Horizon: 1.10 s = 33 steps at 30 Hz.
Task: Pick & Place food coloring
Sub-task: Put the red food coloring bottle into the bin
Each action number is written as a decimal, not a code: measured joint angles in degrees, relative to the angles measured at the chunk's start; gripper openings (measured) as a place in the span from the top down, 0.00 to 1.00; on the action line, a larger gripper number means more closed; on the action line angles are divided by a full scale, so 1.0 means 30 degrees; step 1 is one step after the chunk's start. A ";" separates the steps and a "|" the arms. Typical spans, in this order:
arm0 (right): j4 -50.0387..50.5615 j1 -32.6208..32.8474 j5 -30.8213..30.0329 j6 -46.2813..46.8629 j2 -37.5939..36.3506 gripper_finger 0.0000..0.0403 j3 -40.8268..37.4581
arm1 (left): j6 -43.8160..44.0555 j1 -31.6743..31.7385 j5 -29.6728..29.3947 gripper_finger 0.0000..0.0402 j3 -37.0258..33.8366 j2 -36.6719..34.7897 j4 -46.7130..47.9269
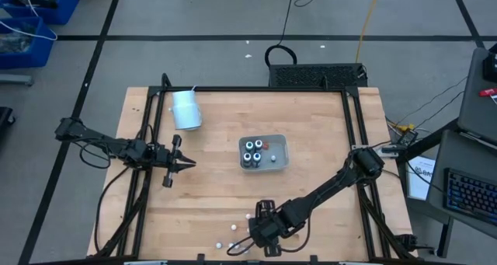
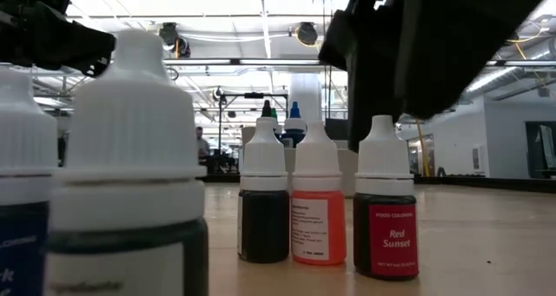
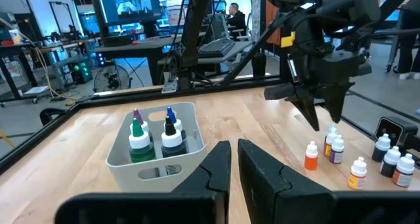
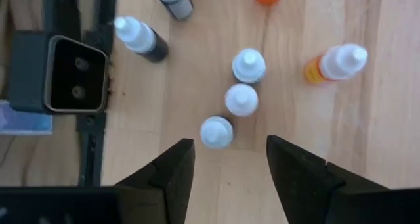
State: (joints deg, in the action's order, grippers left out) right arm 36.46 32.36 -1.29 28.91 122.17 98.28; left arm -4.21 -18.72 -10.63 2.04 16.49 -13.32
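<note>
The right gripper (image 4: 226,161) hung low over the desk's (image 1: 326,141) near edge, jaws spread apart and holding nothing, pointing straight down at a tight row of three upright food coloring bottles (image 4: 241,99). The nearest white cap sat just ahead of the gap between the jaws, not yet inside it. More loose bottles crowded that patch: an orange one standing upright (image 4: 333,63) off to one side, two dark ones upright beside the black camera block (image 4: 59,73) at the desk's edge, and another orange one cut off at the picture's edge.

From the low view, three stood side by side: a dark bottle (image 2: 263,192), an orange bottle (image 2: 318,196) and one labelled Red Sunset (image 2: 385,200), with two more looming large and blurred at the near edge.

In the middle of the desk sat the pale tray (image 1: 264,153), with several capped bottles standing inside it. The pale cup (image 1: 186,109) lay on its side near the far left corner, well apart from everything.

The left gripper (image 1: 186,163) waited over the left half of the desk, fingers pressed together and empty, aimed toward the tray.
</note>
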 joint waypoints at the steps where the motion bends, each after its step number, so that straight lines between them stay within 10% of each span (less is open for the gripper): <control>1: -0.0317 0.0000 0.0009 0.0000 -0.0010 0.55 -0.0103 | 0.0000 0.0000 0.0000 0.91 0.0000 0.0000 0.0001; 33: -0.1250 0.0248 -0.0557 0.0137 0.0522 0.58 -0.0401 | -0.0182 0.0000 -0.0006 0.91 0.0000 -0.0005 0.0078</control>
State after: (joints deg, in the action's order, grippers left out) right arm 32.71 33.10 -2.96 29.32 123.74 97.07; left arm -4.75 -18.72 -10.65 2.04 16.48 -13.09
